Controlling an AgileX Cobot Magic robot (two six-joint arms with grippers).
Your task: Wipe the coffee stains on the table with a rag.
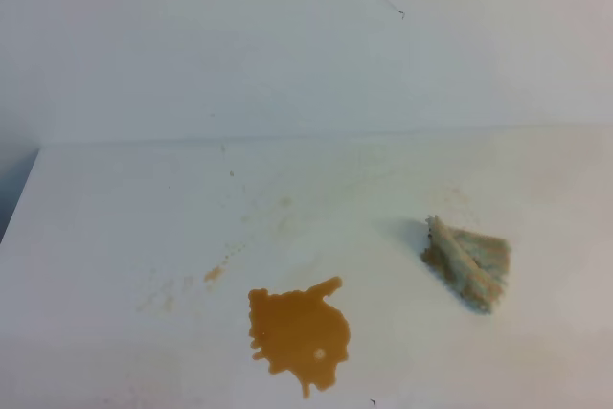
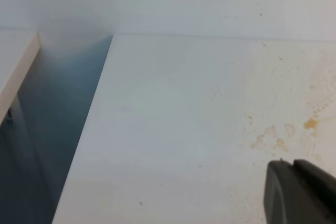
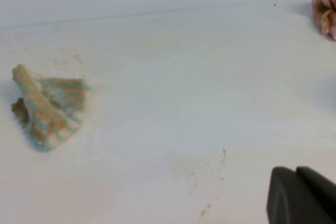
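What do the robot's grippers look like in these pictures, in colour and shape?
Little shows. In each wrist view only a corner of the gripper appears at the lower right: the left gripper and the right gripper are matte black, with slim, tapering fingers. No cables or markings are visible. The high view shows no arm.

table (image 1: 115,237) white | coffee stains (image 1: 299,332) orange-brown | rag (image 1: 469,262) beige-grey (brown-stained)

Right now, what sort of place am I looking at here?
Probably a bare test bench rather than a kitchen: a plain white table against a blank wall, holding a coffee puddle, a stained rag and a crumpled pinkish item.
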